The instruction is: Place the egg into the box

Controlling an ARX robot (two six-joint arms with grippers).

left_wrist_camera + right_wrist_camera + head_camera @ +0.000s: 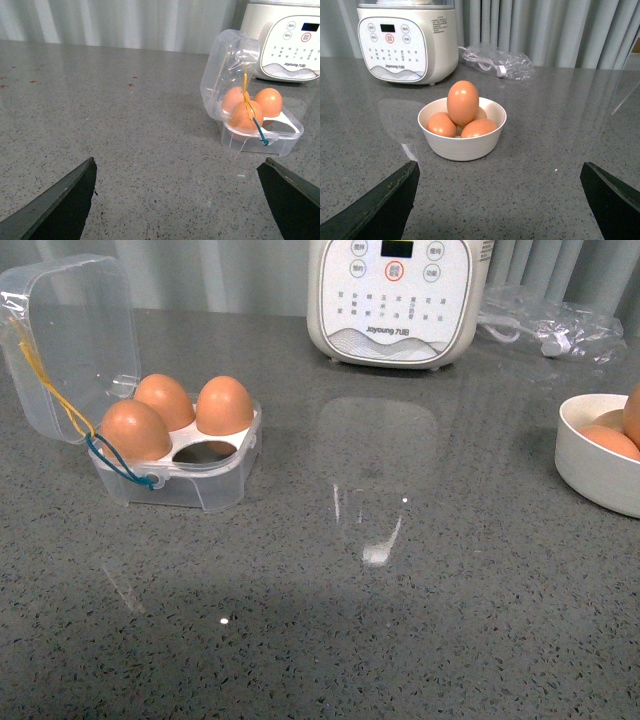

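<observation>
Pre-grasp: left gripper & right gripper both spread wide, empty. The egg tops the pile in bowl at right; box sits left, lid up, one slot free. Next you lower right gripper onto egg, pinch softly.

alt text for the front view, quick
An open clear egg box on a grey speckled counter holds three brown eggs, with one slot empty. A white bowl of more eggs sits at the right edge, a white cooker behind.
</observation>
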